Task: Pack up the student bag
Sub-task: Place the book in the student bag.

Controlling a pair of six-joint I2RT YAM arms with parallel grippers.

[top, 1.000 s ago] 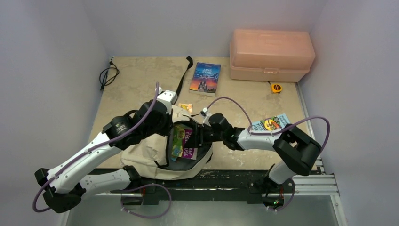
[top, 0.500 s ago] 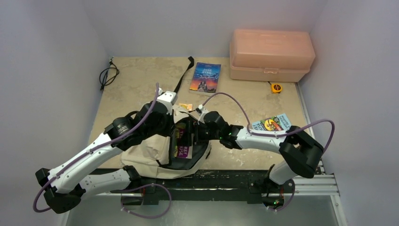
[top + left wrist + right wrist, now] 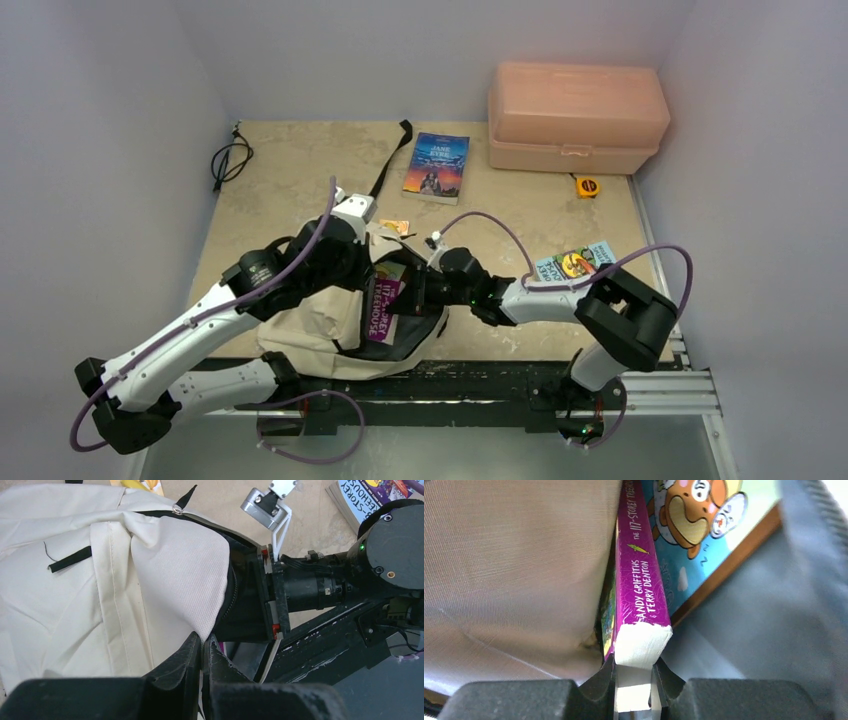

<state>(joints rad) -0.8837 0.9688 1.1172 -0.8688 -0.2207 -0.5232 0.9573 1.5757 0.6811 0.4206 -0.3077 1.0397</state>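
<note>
Right fingers (image 3: pixel 594 690): matt black, closed narrowly on the white page block at the foot of a glossy magenta paperback (image 3: pixel 641 580). The book stands on edge inside the bag's mouth.
Left fingers (image 3: pixel 182 667): matt black, pressed together, pinching the pointed corner of the bag's woven flap.
Student bag (image 3: pixel 310 330): soft cream woven-fabric backpack with a black zipper line and dark smooth lining. It lies slumped and creased at the near edge of the beige mottled stone-look counter (image 3: pixel 290 180), left of centre.
Pale-blue picture book with cartoon bear and brown border (image 3: pixel 704 525): flat, inside the bag, touching the magenta paperback.
Long black webbing strap (image 3: pixel 390 160): runs from the bag toward the far edge.
Blue rectangular paperback (image 3: pixel 436 165): flat, near the far edge, centre.
Rigid salmon-pink plastic box (image 3: pixel 575 115): rounded corners, lid latched, far right corner.
Small yellow tape measure (image 3: pixel 587 186): just in front of the box.
Multicoloured paperback (image 3: pixel 575 262): at the right edge, partly under the right arm.
Coiled black cable (image 3: pixel 230 160): far left corner.
</note>
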